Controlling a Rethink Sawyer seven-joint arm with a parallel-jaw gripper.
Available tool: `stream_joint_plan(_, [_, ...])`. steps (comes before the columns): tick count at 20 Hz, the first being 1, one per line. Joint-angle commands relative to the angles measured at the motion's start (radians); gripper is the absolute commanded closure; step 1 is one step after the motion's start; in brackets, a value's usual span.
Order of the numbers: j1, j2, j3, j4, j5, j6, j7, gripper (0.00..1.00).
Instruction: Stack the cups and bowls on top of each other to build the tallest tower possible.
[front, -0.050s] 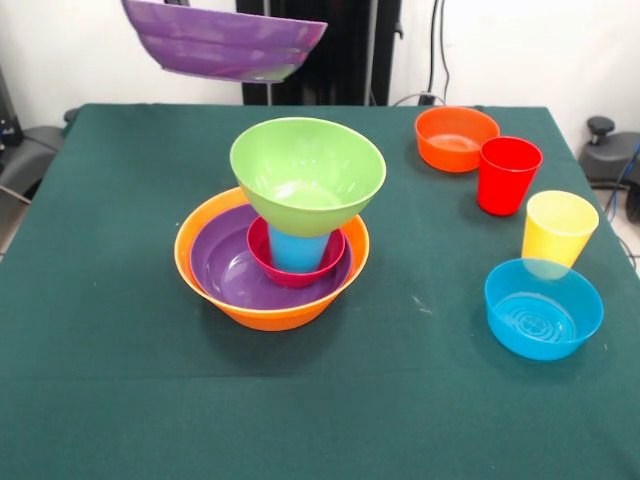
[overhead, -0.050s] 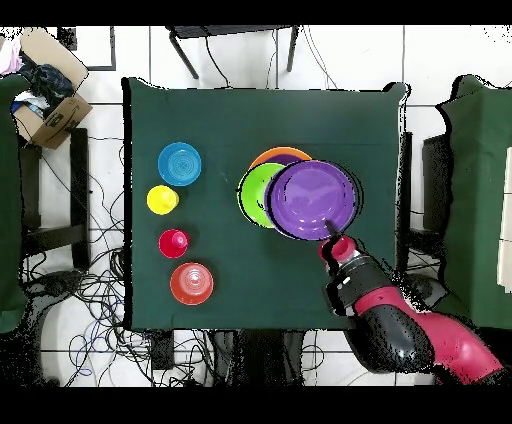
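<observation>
The small blue bowl (front, -0.050s: 543, 308) sat nearest the camera, upright on the green tablecloth (front, -0.050s: 100, 300), with the yellow cup (front, -0.050s: 558, 228) just behind it, so close that I could not tell whether they touched.

The tablecloth covered the whole table. On it, left of centre in the front view, stood the tower (front, -0.050s: 285, 225): the large orange bowl (front, -0.050s: 270, 312) at the bottom, a purple bowl (front, -0.050s: 225, 265) nested inside it, a small pink-red bowl (front, -0.050s: 296, 272) inside that, then a blue cup (front, -0.050s: 297, 250) standing in the pink-red bowl, and the lime green bowl (front, -0.050s: 307, 175) resting upright on the cup's rim.

A second purple bowl (front, -0.050s: 225, 42) hung tilted in the air above and behind the tower. In the overhead view it overlapped the green bowl, and the red and black arm (overhead, -0.050s: 410, 335) reached to its rim. The gripper (overhead, -0.050s: 331, 233) met the bowl's edge there and carried it, though its fingers were too small to make out.

On the other side of the cloth, the small orange bowl (front, -0.050s: 456, 138) stood at the far edge, with the red cup (front, -0.050s: 508, 175) just beside it, well apart from the tower.
</observation>
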Motion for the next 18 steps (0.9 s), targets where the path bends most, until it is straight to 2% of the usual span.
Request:
stream_joint_plan(1, [0.054,0.056,0.066,0.013,0.085,0.134,0.087,1.00])
stream_joint_plan(4, [0.082,0.080,0.035,0.002,0.080,0.108,0.084,1.00])
stream_joint_plan(11, [0.157,0.204,-0.037,-0.053,0.035,0.043,0.067,1.00])
stream_joint_plan(18, [0.181,0.304,-0.093,-0.117,-0.012,0.041,0.020,1.00])
